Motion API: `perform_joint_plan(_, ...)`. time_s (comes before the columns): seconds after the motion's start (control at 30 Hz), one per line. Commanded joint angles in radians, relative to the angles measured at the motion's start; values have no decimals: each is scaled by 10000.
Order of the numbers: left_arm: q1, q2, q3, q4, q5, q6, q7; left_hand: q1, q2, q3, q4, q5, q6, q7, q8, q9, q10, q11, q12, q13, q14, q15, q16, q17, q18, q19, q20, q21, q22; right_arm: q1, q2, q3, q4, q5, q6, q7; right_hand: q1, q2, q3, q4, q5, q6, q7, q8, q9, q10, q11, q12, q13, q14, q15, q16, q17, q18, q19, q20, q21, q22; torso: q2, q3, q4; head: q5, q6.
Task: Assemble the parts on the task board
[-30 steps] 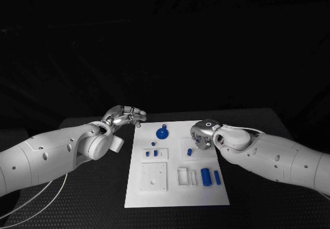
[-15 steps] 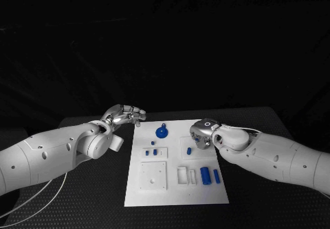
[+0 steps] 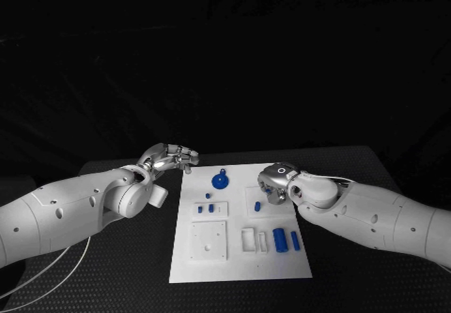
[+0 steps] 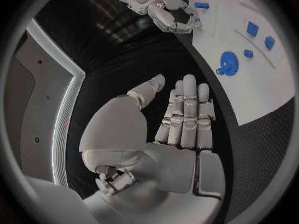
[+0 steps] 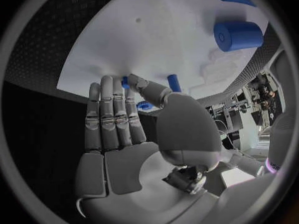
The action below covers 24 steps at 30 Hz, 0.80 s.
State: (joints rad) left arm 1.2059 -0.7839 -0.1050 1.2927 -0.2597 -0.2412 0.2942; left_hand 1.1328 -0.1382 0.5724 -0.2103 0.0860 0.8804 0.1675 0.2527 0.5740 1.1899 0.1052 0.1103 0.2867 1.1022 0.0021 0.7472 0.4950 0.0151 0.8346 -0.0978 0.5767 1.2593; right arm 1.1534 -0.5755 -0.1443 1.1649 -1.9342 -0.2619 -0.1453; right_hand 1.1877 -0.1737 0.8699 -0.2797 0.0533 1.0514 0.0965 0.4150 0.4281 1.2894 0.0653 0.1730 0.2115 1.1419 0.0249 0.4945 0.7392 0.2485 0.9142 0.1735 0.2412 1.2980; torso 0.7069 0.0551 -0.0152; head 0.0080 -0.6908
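Presently, right hand: poised over the far right part of the task board, palm turned down, fingers extended side by side with thumb apart, holding nothing; in the right wrist view fingertips close above the white surface, contact not discernible. Left hand: off the board's far left corner above the black table, fingers straight and together in the left wrist view, nothing held.

Task board: one, white rectangular plate, centre of table, long side running away from the robot, with raised and recessed white fixtures. Blue parts counted in the head view, eight: one gear with a round hub at the far end; one tiny peg just nearer; two small pieces side by side in a left fixture; one short peg beside the right hand; one small piece at that hand's fingertips; one thick cylinder and one slim rod lying parallel near the right edge.
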Motion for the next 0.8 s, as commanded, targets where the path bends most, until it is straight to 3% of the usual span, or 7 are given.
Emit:
perform_joint_plan(0.03,20,29,8,29,64,135,45,-39,-13,-33,-49,43,-74,8,-32,1,-64,8,-60,-10,79,-5,-65,17,65,99,3,-59,6,-121,-8,-82,-35,-273,336,-244,89,-48,74,-11,36,79,-15,40,36,97,-1,71,53,108,-10,-68,67,133,105,-1,47,24,2,-2,1,-3,5)
perform_joint_plan(0.5,21,29,8,-89,134,110,40,-47,-17,-36,-48,40,-89,14,-37,0,-71,11,-62,-14,88,-2,-77,30,66,106,6,-68,10,-111,-251,-68,349,-236,114,-267,52,-96,113,-13,21,164,-50,45,107,178,-43,88,175,217,-55,-113,217,133,210,-42,91,54,-9,3,-9,10,-1)
perform_joint_plan(0.8,21,42,8,-131,191,115,30,-47,-22,-36,-49,44,-109,22,-46,-3,-78,13,-64,-18,98,-1,-91,45,70,115,7,-79,14,87,-389,6,578,-229,13,-262,52,-124,143,-13,11,186,-60,41,131,191,-52,83,215,241,-64,-142,266,133,232,-54,98,62,0,1,-7,6,35)
